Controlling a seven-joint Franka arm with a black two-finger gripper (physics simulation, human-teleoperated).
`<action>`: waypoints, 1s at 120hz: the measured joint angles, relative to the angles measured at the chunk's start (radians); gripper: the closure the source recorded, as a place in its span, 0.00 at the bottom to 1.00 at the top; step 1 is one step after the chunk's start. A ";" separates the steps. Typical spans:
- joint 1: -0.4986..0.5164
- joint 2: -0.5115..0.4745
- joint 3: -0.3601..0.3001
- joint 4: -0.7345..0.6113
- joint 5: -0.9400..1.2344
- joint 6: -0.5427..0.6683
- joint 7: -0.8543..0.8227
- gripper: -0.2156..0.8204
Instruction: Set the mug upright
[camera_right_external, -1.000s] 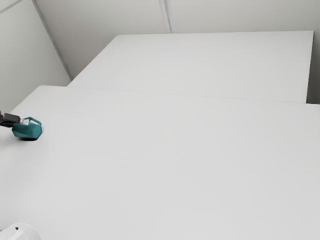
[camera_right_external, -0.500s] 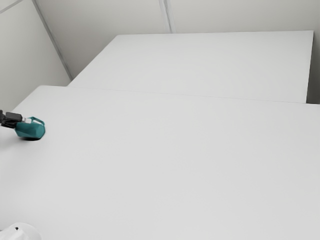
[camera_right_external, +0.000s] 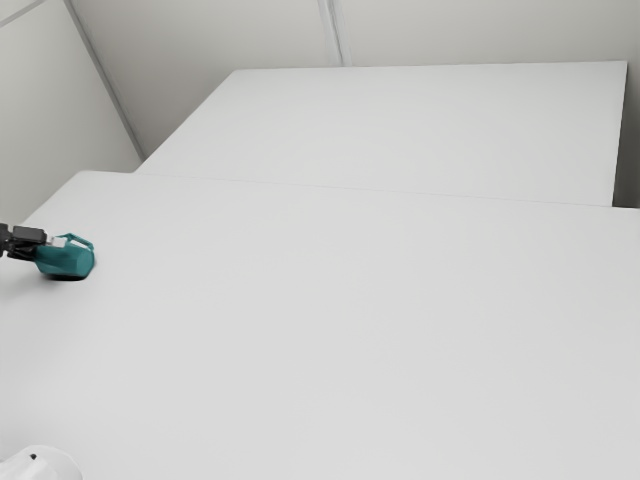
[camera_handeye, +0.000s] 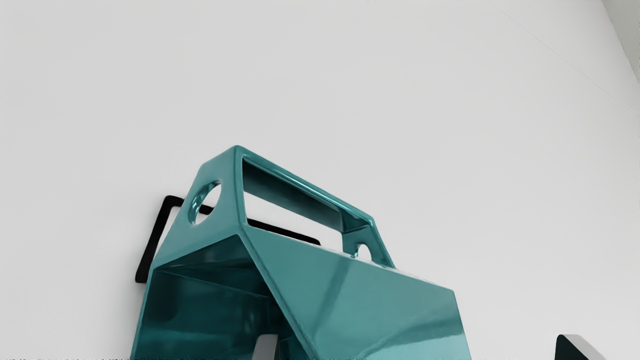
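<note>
At the exterior view's left edge, my black gripper (camera_right_external: 56, 242) reaches in to the teal mug (camera_right_external: 66, 262). In the wrist view the angular mug (camera_handeye: 380, 300) lies over on its side, its handle uppermost and its hollow mouth facing one finger. My gripper (camera_handeye: 421, 347) has its fingers wide apart: one fingertip (camera_handeye: 267, 348) is at the mouth, the other (camera_handeye: 575, 348) stands outside past the mug's side with a gap. The mug's lower part is out of sight, and a dark shadow lies below it.
The mug is over a broad white table (camera_right_external: 340, 330). Another white surface (camera_right_external: 400, 130) adjoins its far edge. A white rounded object (camera_right_external: 42, 468) sits at the exterior view's lower left corner. Pale walls rise behind.
My gripper and the mug have both shifted a little toward the exterior view's right. The mug has turned slightly and is still on its side.
</note>
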 joint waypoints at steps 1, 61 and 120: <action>0.000 0.000 0.000 0.000 -0.001 -0.001 0.000 0.21; 0.011 0.001 -0.001 0.001 -0.010 -0.016 -0.008 0.45; 0.011 0.009 -0.008 0.002 -0.008 -0.011 -0.012 0.76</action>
